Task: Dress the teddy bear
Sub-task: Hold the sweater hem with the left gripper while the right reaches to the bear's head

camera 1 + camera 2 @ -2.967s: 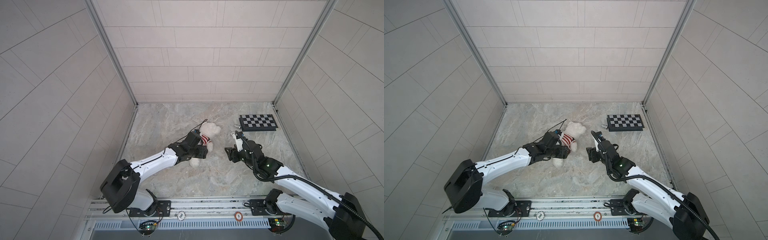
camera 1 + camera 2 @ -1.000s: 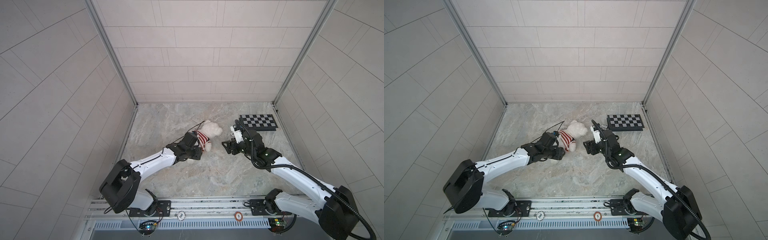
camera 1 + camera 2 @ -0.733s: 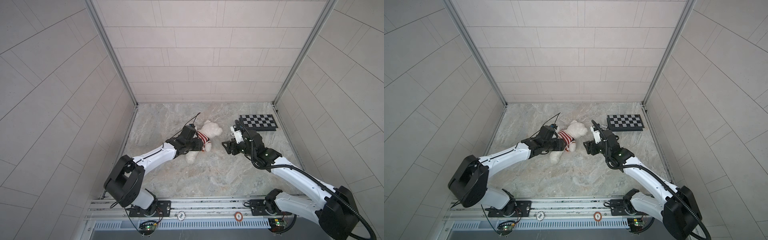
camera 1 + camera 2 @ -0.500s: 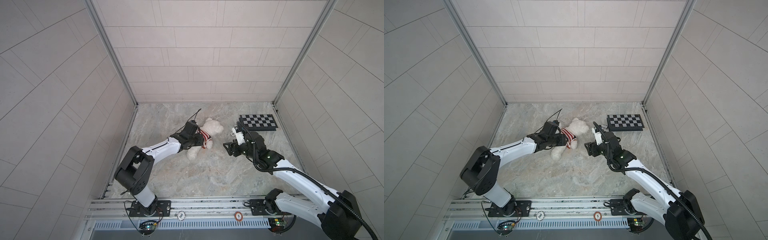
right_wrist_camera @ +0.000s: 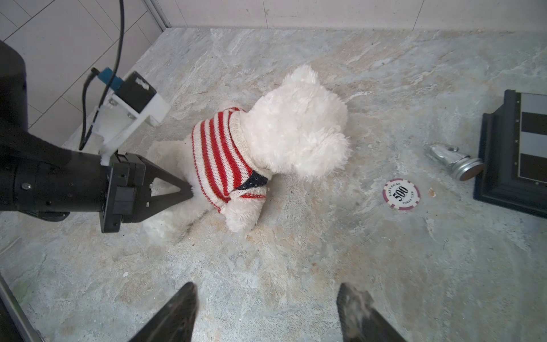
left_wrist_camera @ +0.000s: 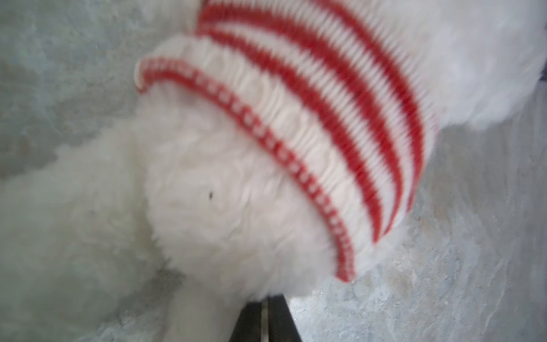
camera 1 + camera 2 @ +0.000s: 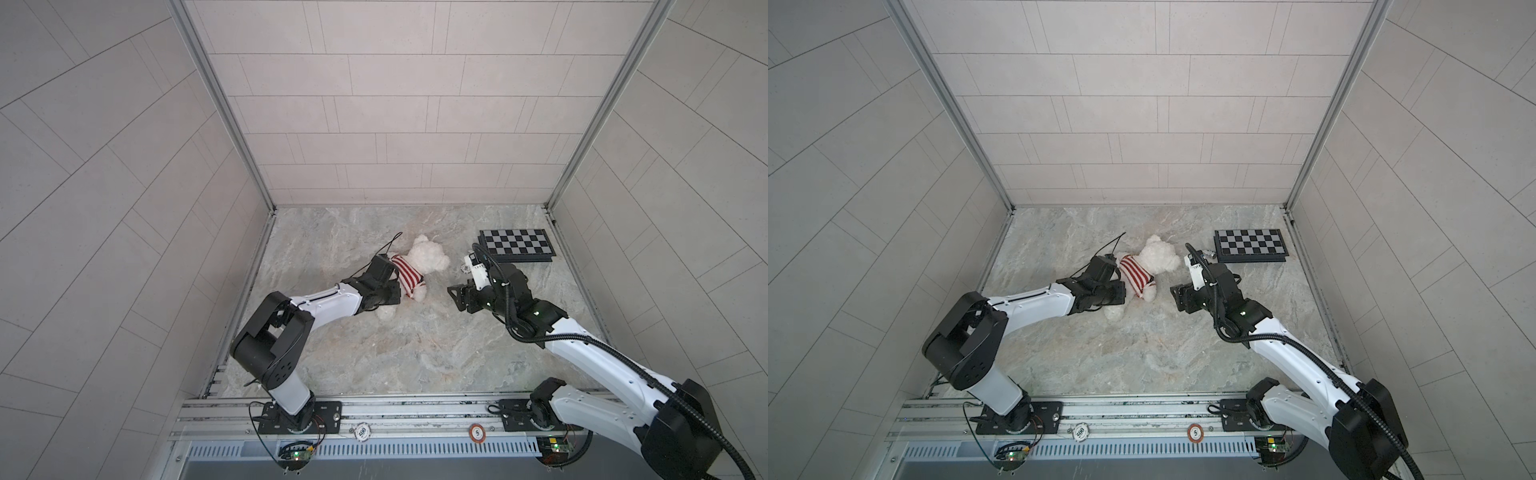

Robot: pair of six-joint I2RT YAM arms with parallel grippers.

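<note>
Tugging the sweater [image 5: 219, 154] hem down probably needed a slow pull toward the legs. My left gripper [image 5: 188, 193] was pinched shut at that hem on the teddy bear [image 5: 296, 133] lying on the floor [image 5: 296, 251], knit or fur, couldn't tell; my right gripper [image 5: 266, 287] hung open, empty, near its head.

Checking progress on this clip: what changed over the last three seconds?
The left arm swung to come in more from the side, and the left gripper closed at the sweater's hem; whether it pinches knit is unclear. The right gripper edged slightly toward the checkerboard. The bear shifted slightly toward the back wall. Unchanged: sweater on, right gripper open and empty.
</note>
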